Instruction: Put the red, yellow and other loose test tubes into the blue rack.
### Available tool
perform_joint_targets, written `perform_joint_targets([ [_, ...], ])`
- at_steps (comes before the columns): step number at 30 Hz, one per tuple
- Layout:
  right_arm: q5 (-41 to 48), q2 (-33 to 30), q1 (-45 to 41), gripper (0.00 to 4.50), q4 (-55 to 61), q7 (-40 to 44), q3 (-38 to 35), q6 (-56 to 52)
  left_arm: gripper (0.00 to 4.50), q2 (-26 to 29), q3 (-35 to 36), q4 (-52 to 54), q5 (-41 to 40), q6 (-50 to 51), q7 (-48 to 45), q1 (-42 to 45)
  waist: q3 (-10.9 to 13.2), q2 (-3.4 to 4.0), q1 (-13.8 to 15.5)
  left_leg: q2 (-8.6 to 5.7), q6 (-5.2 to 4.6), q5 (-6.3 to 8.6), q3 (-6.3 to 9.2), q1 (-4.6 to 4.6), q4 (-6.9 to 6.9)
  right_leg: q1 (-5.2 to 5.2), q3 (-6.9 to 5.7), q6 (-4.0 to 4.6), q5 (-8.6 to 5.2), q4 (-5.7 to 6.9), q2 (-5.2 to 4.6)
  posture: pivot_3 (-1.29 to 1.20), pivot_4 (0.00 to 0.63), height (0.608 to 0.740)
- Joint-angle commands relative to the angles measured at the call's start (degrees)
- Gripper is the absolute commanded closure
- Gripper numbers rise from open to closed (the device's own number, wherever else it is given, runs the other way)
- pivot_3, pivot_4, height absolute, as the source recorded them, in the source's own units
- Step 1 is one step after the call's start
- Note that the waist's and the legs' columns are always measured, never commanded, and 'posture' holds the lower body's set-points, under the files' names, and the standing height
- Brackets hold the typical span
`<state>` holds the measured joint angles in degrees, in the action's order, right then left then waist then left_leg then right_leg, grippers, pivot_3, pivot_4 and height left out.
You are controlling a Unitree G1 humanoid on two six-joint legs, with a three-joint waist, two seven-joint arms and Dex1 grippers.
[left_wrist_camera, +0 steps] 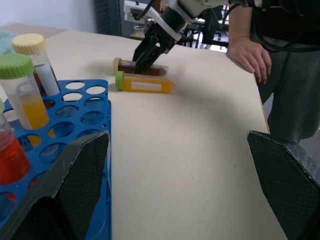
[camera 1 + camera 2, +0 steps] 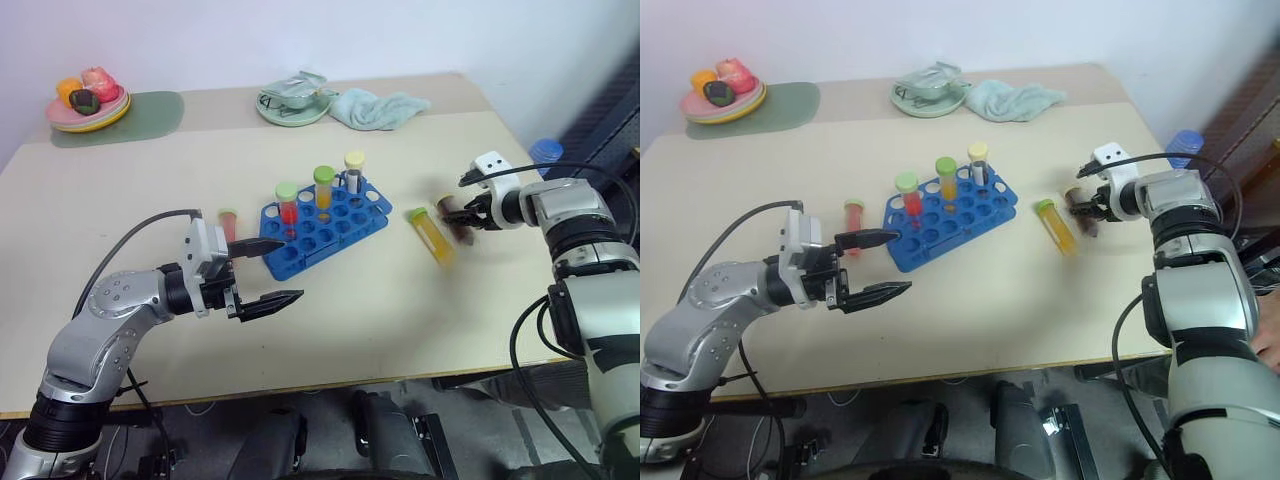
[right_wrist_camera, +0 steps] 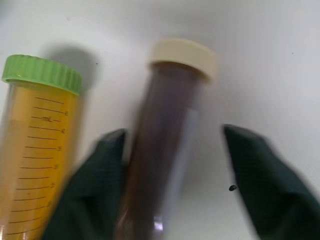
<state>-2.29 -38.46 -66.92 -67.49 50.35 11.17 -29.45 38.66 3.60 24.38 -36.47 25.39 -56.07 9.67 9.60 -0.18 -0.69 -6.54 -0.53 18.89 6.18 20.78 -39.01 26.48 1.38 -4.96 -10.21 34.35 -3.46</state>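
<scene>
Tubes lie loose on the table (image 2: 400, 320) by my right gripper (image 2: 463, 217). Its two fingers sit on either side of the brown tube (image 3: 162, 145) with the cream cap; one finger touches it and the other has a gap, so I cannot tell if it is squeezing yet. Just beside lies the yellow tube (image 2: 432, 236) with a green cap. My left gripper (image 2: 272, 272) hangs wide open, holding nothing, near the blue rack (image 2: 325, 222). Three tubes stand in the rack. One small red tube (image 2: 229, 221) lies flat beside the rack.
</scene>
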Motion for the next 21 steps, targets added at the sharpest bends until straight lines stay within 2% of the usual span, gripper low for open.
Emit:
perform_joint_targets([
  [1, -1.07, 0.58, -2.74, 2.84, -0.94, -0.53, -1.44, 1.22, 0.0, 0.36, 1.0, 1.84, -0.02, -0.94, 0.2, -0.03, 0.0, 0.0, -0.09, 0.0, 0.0, 0.0, 0.0, 0.0, 0.0, 0.0, 0.0, 0.0, 0.0, 0.01, 0.0, 0.0, 0.15, 0.74],
  [12, -3.04, 2.14, -3.27, 2.84, -1.96, -0.42, -1.83, 3.44, 0.0, 0.24, 0.89, 2.05, -0.16, -0.56, 0.78, 0.08, 0.0, 0.01, -0.32, 0.0, 0.05, -0.03, -0.01, -0.06, -0.01, 0.0, 0.02, 0.01, 0.01, 0.1, 0.01, 0.0, 0.15, 0.74],
  [15, -1.25, 0.12, -2.52, 2.84, 2.94, 6.43, -2.85, 3.79, 0.0, 0.49, 1.53, 2.46, -0.4, -0.44, 1.16, -0.56, 0.04, 0.07, -0.29, 0.0, 0.05, -0.03, 0.0, -0.06, 0.0, 0.01, 0.02, 0.02, 0.01, 0.11, 0.01, 0.0, 0.15, 0.74],
  [18, 3.0, -2.25, 1.22, 2.84, 15.11, 14.71, -4.76, 0.2, 0.0, 0.82, 2.38, 2.99, -0.89, -0.13, 1.58, -1.63, 0.1, 0.17, -0.17, 0.0, 0.05, -0.03, -0.01, -0.01, 0.0, 0.06, 0.02, 0.01, 0.01, 0.1, 0.01, 0.0, 0.15, 0.74],
  [21, 12.68, -5.18, 12.69, 2.84, 43.83, 20.23, -9.1, -10.73, 0.0, 0.92, 2.81, 3.3, -1.25, 0.08, 1.77, -2.53, 0.09, 0.19, 0.25, 0.01, 0.04, -0.02, 0.1, 0.07, 0.02, 0.09, -0.04, 0.01, 0.01, 0.1, 0.01, 0.0, 0.15, 0.74],
])
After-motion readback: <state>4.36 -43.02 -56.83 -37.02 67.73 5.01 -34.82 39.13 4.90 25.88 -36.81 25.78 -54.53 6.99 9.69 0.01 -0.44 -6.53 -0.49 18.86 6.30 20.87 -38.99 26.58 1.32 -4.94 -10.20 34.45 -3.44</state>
